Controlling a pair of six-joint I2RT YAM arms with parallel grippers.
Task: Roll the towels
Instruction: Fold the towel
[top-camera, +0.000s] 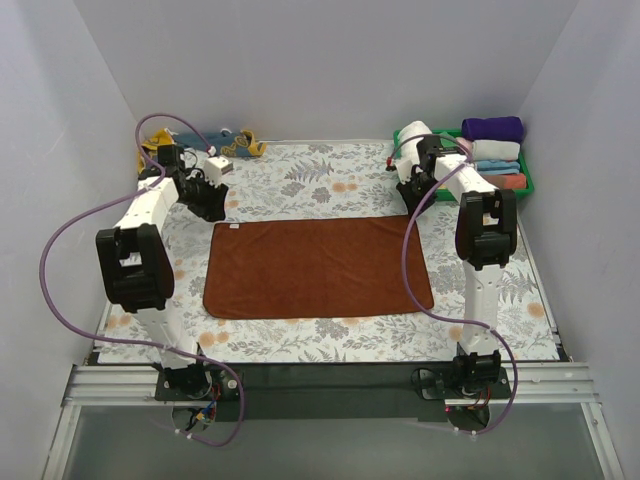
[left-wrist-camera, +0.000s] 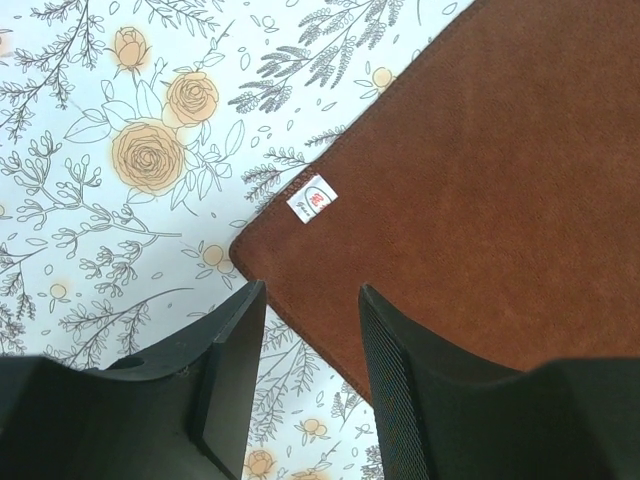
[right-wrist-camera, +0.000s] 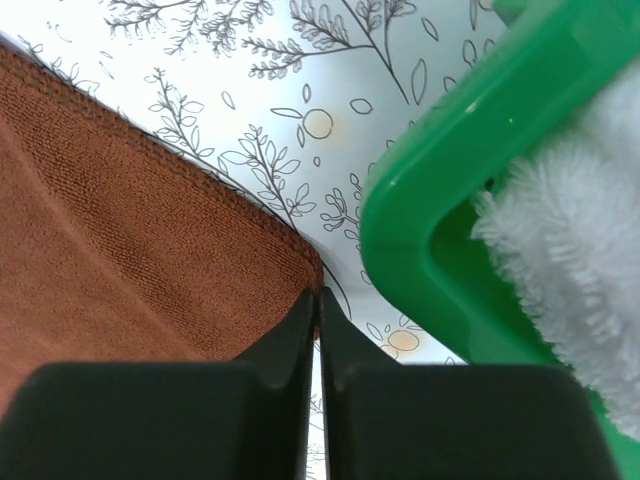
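The rust-brown towel (top-camera: 318, 266) lies spread flat in the middle of the floral table cover. My left gripper (top-camera: 212, 206) is open just above its far-left corner, where the white label (left-wrist-camera: 312, 200) shows; the left gripper in its wrist view (left-wrist-camera: 312, 300) straddles the towel's edge (left-wrist-camera: 480, 180). My right gripper (top-camera: 410, 203) is at the far-right corner; in the right wrist view its jaws (right-wrist-camera: 319, 296) are shut with the towel's corner (right-wrist-camera: 150, 230) at their tips. The mustard-yellow towel with blue-grey patches (top-camera: 243, 146) lies crumpled at the back left.
A green tray (top-camera: 529, 180) at the back right holds rolled white, purple and other cloths (top-camera: 492, 128). Its rim (right-wrist-camera: 440, 200) and a white cloth (right-wrist-camera: 570, 230) are right beside my right gripper. White walls close in on three sides.
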